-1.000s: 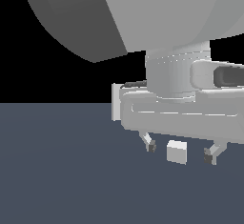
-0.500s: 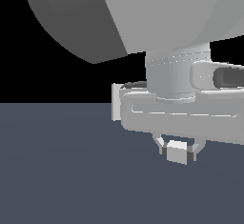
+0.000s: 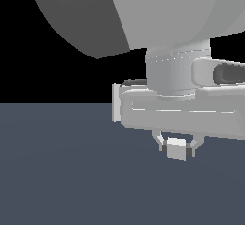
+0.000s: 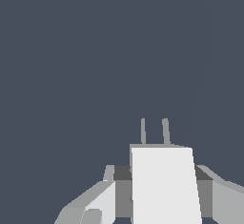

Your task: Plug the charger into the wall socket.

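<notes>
exterior view: the pincer hangs under the arm's wide grey hand body, low and toward the exterior view's right. its 2 dark-tipped fingers press against either side of the charger, so the pincer is clamped on it. the charger reads as a small pale block sitting between the tips, over the dark blue-grey tabletop. whether it touches the tabletop cannot be told.

wrist view: the charger fills the space between the 2 grey fingers, its broad white face toward the camera. 2 thin grey prongs stick out of its far end, side by side and roughly parallel, over plain tabletop.
</notes>
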You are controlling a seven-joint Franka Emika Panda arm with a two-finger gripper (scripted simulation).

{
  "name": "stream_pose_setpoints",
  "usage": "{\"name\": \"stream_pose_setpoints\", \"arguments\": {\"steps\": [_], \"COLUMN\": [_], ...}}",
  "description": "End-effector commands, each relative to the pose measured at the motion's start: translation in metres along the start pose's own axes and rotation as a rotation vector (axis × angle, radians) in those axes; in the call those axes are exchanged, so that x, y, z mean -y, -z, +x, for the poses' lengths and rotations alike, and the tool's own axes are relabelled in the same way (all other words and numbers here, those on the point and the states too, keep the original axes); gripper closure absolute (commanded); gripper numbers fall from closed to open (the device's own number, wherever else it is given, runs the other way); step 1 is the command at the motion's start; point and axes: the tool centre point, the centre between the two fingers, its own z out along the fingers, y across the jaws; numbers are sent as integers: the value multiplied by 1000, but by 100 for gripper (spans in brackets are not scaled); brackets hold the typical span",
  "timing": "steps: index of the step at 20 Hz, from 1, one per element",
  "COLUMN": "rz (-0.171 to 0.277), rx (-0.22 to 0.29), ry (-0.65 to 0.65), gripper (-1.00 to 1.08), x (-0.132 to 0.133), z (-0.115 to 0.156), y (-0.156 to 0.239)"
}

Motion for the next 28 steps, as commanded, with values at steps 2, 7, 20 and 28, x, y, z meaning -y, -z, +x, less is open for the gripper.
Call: {"name": "stream_pose_setpoints", "arguments": {"steps": [2, 7, 20, 28], "rz": [13, 41, 133, 183], "rx": [-2, -4, -7, -5], "ry": [52, 161, 515, 696], "gripper": [108, 108, 108, 108], "x": [3, 10, 38, 55], "z": [5, 16, 41, 49], "y": [5, 14, 45, 61]}}
